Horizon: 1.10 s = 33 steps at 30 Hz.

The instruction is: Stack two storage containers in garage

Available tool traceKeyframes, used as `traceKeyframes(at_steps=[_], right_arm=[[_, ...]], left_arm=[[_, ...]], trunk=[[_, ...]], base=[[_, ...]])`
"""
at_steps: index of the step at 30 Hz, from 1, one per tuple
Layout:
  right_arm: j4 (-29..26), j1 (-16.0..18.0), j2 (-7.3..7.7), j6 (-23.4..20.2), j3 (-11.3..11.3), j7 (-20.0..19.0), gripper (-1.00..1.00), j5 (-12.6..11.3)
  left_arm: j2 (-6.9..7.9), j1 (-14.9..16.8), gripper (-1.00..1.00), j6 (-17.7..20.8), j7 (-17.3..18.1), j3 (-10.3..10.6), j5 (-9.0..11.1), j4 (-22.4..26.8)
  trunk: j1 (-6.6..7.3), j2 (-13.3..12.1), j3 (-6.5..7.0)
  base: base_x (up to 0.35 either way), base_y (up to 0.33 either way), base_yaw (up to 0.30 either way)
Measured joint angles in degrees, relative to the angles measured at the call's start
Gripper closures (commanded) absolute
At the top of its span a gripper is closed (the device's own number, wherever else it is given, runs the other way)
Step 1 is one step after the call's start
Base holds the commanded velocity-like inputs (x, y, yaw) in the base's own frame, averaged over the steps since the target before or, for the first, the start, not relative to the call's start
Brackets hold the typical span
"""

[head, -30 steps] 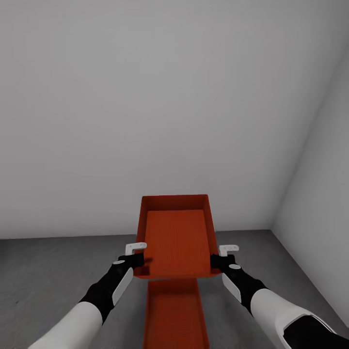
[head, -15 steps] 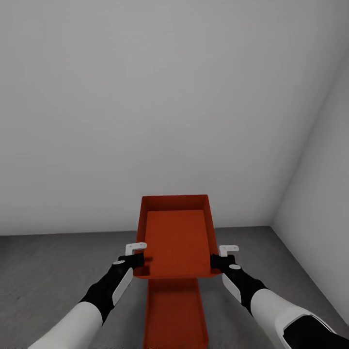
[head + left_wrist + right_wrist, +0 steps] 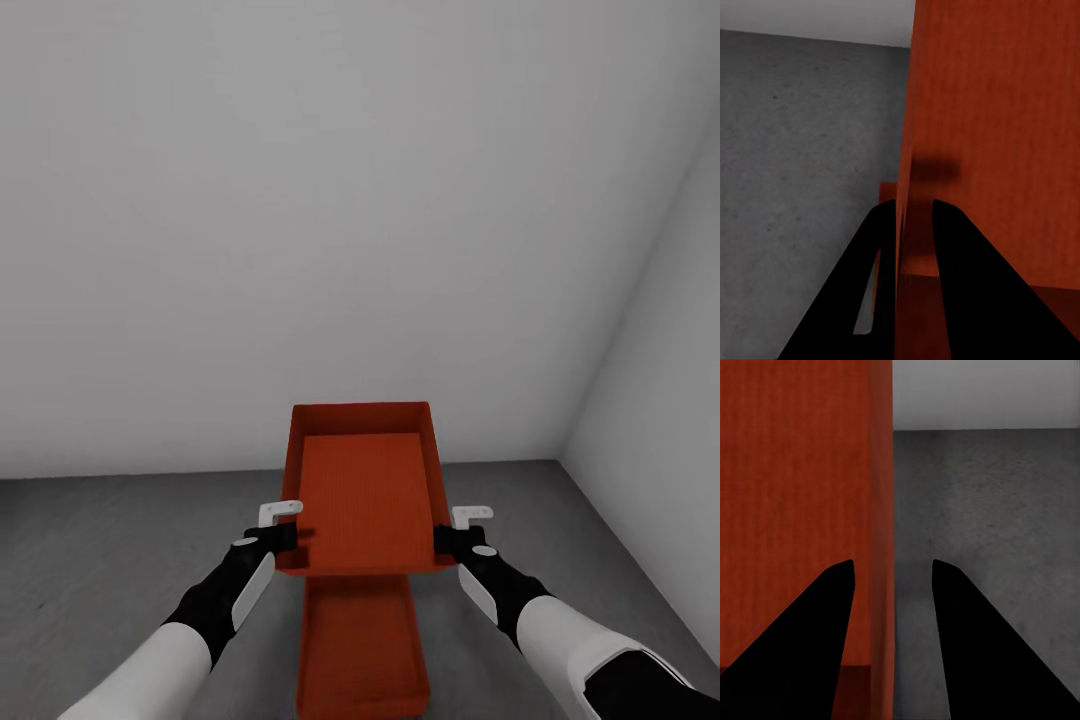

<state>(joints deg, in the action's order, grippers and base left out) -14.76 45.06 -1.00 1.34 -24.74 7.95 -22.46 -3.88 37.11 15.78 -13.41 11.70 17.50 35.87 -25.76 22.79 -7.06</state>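
Head camera looks forward and down from above, a bin (image 3: 365, 490) at 6 o'clock. Each wrist camera sits close behind its fingers, sighting along a bin wall (image 3: 982, 135) (image 3: 802, 510); all views share grey floor (image 3: 90, 540)

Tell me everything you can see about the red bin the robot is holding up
The held container is a red-orange, open-topped rectangular bin that looks like smooth plastic, with a finely textured inner floor and nothing inside. It is lifted off the ground, roughly level, its long axis pointing away from the robot toward the grey-white wall. The left gripper straddles one long side wall near the closer end, and the right gripper straddles the opposite wall. It hangs above the second container, which rests on the concrete floor.
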Motion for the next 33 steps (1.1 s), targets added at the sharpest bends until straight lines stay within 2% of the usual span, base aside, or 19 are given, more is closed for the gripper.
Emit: traceKeyframes(at_steps=[33], right_arm=[[0.08, 0.00, -0.03, -0.10, -0.01, 0.00, 1.00, -0.01]], left_arm=[[0.00, 0.00, 1.00, 0.09, 0.00, -0.02, 0.03, -0.08]], trunk=[[0.00, 0.01, -3.04]], base=[[0.000, 0.000, 0.000]])
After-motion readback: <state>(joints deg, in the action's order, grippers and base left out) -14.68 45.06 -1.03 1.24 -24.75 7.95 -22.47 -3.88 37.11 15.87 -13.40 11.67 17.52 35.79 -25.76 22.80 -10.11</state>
